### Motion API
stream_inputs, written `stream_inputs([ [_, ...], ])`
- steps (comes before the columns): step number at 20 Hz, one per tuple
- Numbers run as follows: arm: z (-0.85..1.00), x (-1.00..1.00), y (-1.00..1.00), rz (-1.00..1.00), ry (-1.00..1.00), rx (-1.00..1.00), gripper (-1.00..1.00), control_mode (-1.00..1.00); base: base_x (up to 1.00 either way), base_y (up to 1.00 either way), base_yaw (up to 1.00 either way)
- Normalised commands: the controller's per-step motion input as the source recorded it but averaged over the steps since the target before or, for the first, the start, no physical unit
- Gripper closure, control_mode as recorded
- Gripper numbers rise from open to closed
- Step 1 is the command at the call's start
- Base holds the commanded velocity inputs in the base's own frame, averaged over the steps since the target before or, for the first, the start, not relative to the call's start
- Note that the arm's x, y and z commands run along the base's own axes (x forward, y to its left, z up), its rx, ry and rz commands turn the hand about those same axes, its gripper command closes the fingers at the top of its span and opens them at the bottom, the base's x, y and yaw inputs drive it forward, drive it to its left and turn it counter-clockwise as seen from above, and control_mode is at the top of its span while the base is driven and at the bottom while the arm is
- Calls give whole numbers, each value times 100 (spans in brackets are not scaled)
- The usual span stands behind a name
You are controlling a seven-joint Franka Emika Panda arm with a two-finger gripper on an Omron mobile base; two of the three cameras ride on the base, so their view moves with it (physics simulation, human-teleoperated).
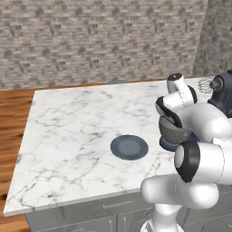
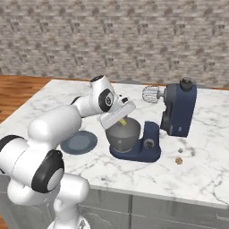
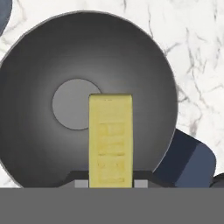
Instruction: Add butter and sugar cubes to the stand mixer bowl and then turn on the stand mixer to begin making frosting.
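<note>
Butter [image 3: 110,140] sits clamped between the gripper's [image 3: 110,183] fingers, poised right over the empty stand mixer bowl [image 3: 39,57]. Release seems next. Two sugar cubes [image 2: 179,160] wait on the counter [image 2: 197,174] beside the stand mixer [image 2: 179,112], apparently not yet switched on.

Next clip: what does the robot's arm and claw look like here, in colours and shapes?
The arm is glossy white, built of rounded, bulbous segments with dark grey to black rings at the joints. The claw has a flat white rectangular body. In the hand view its finger tips are small and dark. No cables are visible.
</note>
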Motion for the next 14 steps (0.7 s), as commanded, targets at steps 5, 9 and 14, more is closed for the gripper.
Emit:
stream_inputs([
  [5, -41, 0, -4, -10, 0, 0, 100, -100, 0, 0, 0],
  [9, -39, 0, -2, -5, 1, 2, 100, -100, 0, 0, 0],
  [14, -32, 0, -2, -2, 0, 5, 100, -100, 0, 0, 0],
])
